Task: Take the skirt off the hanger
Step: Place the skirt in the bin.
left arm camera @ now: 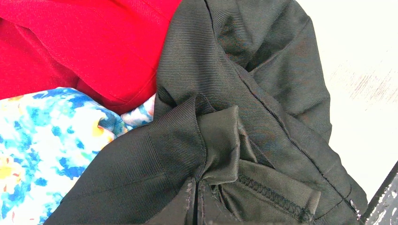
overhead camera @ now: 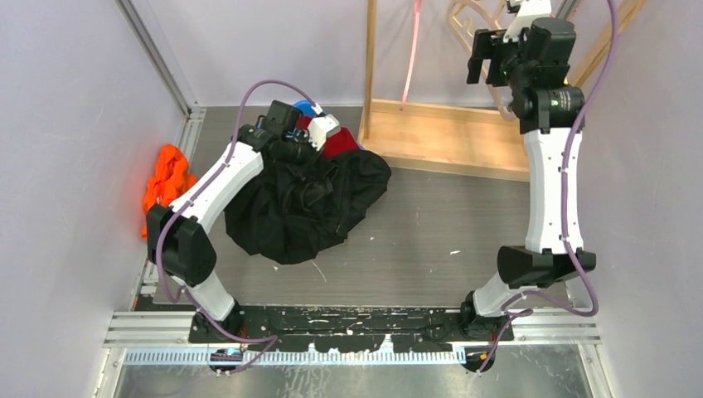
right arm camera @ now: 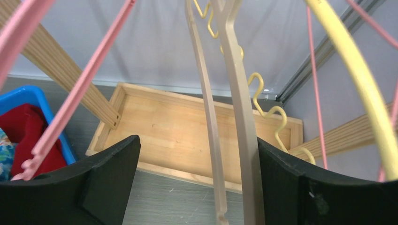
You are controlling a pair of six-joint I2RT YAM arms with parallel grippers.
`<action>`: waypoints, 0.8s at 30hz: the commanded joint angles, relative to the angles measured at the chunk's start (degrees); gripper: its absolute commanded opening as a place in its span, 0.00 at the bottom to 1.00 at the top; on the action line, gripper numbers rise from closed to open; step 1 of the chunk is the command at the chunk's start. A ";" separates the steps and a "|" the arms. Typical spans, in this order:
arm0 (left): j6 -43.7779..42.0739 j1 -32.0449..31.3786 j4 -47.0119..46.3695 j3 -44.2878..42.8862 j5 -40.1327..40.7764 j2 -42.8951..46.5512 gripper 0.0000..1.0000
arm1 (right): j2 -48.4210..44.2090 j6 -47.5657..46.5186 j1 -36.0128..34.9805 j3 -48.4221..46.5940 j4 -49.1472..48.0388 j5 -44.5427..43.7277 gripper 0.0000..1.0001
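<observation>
My left gripper (overhead camera: 313,143) is clamped on a bunched fold of the black skirt (overhead camera: 307,207), the cloth pinched between my closed jaws at the bottom of the left wrist view. The skirt lies heaped on the table (overhead camera: 431,249), off the rack. Its far edge lies against the red garment (left arm camera: 84,42) and the blue floral fabric (left arm camera: 42,136), both in the blue bin (overhead camera: 308,106). To the skirt's right the tabletop is bare up to the wooden rack base (overhead camera: 448,137). On its left an orange cloth (overhead camera: 166,186) sits against the wall, close to my left elbow.

My right gripper (overhead camera: 489,54) is raised at the rack with its jaws spread wide. A beige plastic hanger (right arm camera: 239,117) stands between my fingers (right arm camera: 94,183), close to the right one and well apart from the left. A pink hanger (right arm camera: 80,84) crosses on the left and a yellow hanger (right arm camera: 356,79) curves past on the right, so it is crowded on both sides.
</observation>
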State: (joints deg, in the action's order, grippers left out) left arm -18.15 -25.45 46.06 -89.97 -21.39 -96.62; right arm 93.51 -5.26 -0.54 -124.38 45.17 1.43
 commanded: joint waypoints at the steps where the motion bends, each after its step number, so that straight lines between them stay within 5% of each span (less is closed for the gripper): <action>1: 0.51 -0.49 -1.71 0.21 -0.41 2.94 0.00 | -4.46 -1.08 -0.08 2.15 -3.09 0.05 0.90; 24: 1.84 -1.13 -3.53 3.12 -0.11 5.05 0.00 | -7.68 -1.86 -0.08 0.76 -8.91 -7.58 0.97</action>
State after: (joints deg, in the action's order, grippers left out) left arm -17.72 -26.15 45.10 -86.91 -20.97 -93.19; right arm 88.31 -6.87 -0.54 -120.27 41.21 -5.39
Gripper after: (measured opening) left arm 0.009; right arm 0.976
